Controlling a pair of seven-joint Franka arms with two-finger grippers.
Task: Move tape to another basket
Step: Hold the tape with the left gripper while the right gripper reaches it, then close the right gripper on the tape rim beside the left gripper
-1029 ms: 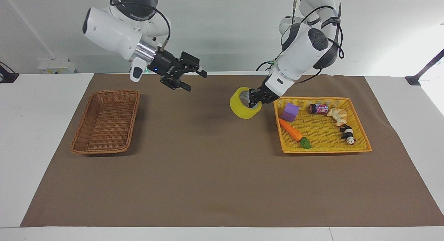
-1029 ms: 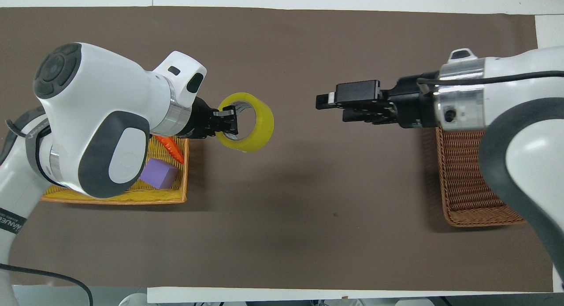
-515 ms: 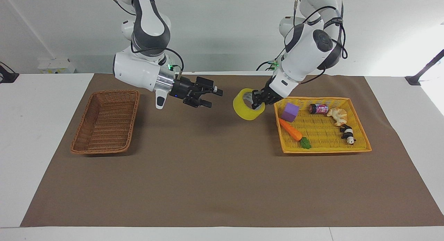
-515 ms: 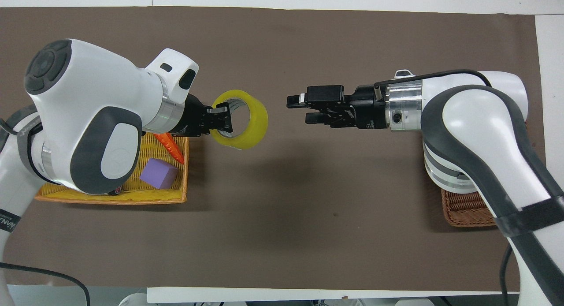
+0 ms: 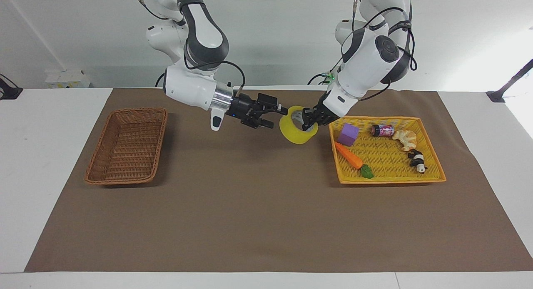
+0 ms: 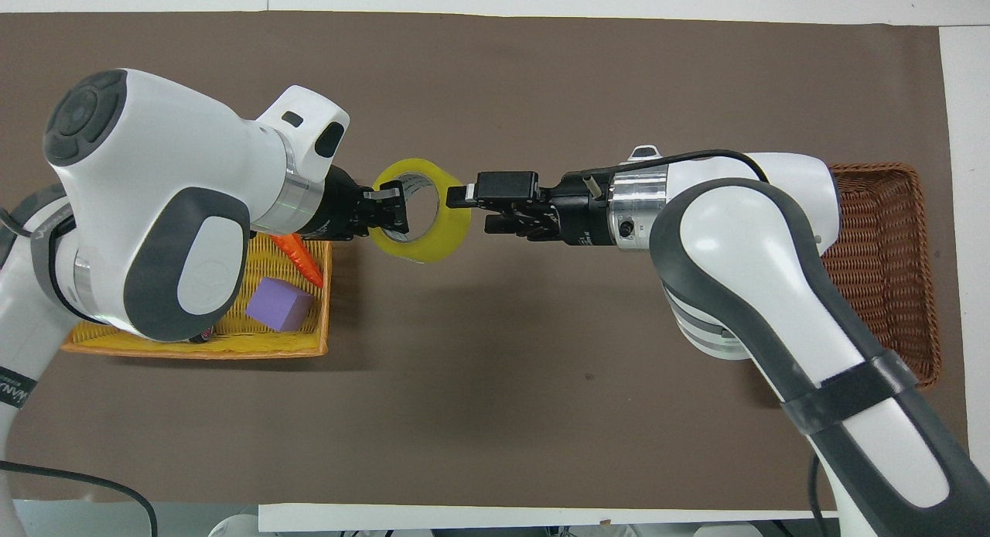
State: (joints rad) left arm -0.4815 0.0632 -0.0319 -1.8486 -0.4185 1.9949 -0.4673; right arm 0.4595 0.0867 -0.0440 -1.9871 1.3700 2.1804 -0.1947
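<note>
The yellow tape (image 5: 293,133) is held tilted in the air over the brown mat, beside the orange mesh basket; it also shows in the overhead view (image 6: 447,229). My left gripper (image 5: 306,121) (image 6: 393,210) is shut on the tape's rim, one finger inside the core. My right gripper (image 5: 275,117) (image 6: 467,211) is open, its fingertips right at the tape's rim on the side toward the right arm's end. I cannot tell whether it touches. The brown wicker basket (image 5: 127,145) (image 6: 889,243) stands empty at the right arm's end of the table.
The orange mesh basket (image 5: 391,179) (image 6: 193,349) at the left arm's end holds a purple cube (image 5: 348,134), a carrot (image 5: 349,156), a small bottle (image 5: 382,130), a pale toy (image 5: 405,139) and a panda figure (image 5: 417,160).
My right arm has swung from over the wicker basket's side toward the middle and lowered, bringing its open gripper up to the tape. My left gripper has held the tape almost still.
</note>
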